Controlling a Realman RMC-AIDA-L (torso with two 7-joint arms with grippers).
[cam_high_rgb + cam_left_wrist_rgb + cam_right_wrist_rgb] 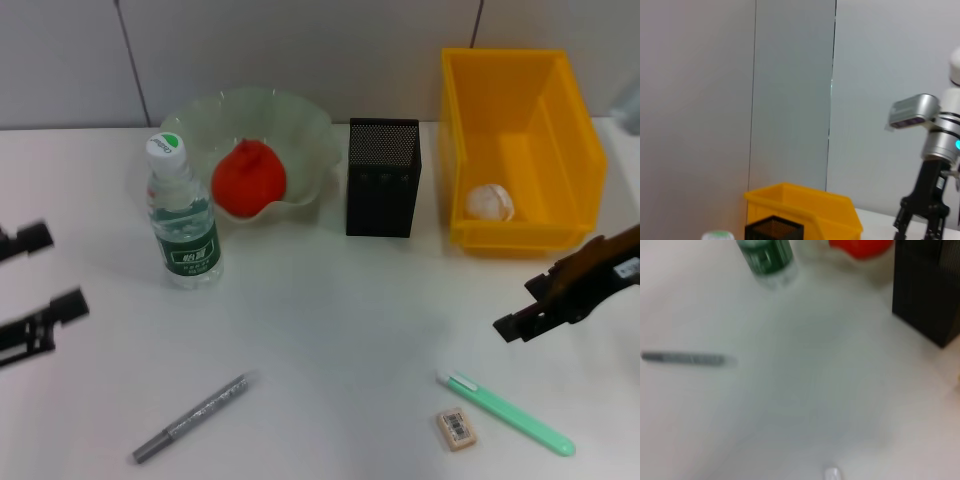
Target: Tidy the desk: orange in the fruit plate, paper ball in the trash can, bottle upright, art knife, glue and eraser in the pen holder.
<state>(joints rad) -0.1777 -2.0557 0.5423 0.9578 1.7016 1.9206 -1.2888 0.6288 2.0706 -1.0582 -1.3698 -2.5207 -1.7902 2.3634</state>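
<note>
Two open, empty pincers: left pincer (38,285) desk-edge, right pincer (522,305) above eraser (457,428).

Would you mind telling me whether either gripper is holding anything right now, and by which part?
Nothing is held. The left gripper is open at the desk's left edge, and the right gripper is open above the desk near the yellow bin.

white desk (330,300), bottle (183,215), eraser (457,428), bin (520,150)

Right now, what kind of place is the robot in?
Probably a desk set up for tidying practice: a white table holding a black mesh pen holder, an eraser and a yellow trash bin.
</note>
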